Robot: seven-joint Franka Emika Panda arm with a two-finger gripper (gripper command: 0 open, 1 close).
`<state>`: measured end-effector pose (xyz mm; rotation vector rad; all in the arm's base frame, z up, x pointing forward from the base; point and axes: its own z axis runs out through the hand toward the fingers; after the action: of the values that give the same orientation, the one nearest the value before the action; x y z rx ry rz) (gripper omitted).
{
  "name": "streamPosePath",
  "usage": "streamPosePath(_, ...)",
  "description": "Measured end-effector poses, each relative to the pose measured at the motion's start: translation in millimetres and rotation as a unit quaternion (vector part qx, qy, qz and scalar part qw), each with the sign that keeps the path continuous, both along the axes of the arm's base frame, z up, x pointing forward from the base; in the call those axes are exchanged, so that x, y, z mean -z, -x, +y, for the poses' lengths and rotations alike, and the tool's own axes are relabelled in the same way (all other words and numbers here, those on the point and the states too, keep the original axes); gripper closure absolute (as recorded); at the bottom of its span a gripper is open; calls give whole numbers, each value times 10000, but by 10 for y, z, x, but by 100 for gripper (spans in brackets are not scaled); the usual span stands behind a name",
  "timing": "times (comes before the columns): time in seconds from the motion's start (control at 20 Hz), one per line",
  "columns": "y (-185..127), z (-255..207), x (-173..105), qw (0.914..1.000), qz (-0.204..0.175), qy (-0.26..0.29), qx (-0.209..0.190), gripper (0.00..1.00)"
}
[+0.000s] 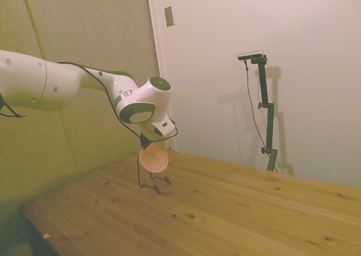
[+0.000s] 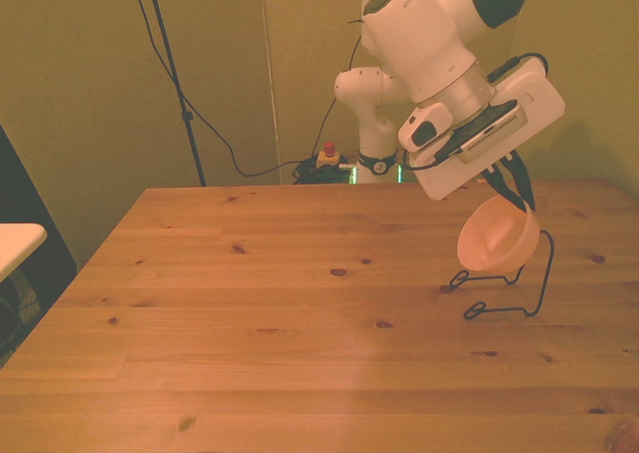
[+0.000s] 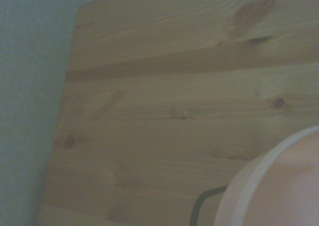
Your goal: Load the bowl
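Note:
The pale pink bowl (image 1: 153,159) (image 2: 496,237) hangs tipped on its edge, with its hollow facing the front view's left. My gripper (image 1: 148,142) (image 2: 516,202) is shut on its upper rim from above. The bowl sits inside the upright loop of a thin black wire rack (image 1: 139,177) (image 2: 547,263), which stands on the wooden table (image 2: 300,303) near the front view's right edge. I cannot tell whether the bowl touches the wire. Up close, the wrist view catches a part of the bowl's rim (image 3: 259,186) and a bend of the rack wire (image 3: 199,203).
The rack's feet (image 2: 499,311) spread over the table toward the left in the front view. A pale surface (image 2: 18,241) juts in off the table at the front view's left. A wall stands close behind the table in the side view.

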<state>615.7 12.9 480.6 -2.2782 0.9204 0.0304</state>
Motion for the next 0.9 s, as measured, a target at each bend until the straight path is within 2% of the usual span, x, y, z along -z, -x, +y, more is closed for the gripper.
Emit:
streamPosePath(0.4,-1,-135,295,9962,-58,-752,-433,100)
streamPosePath(0.9,-7,-141,578,9911,-210,-1151,-634,100)
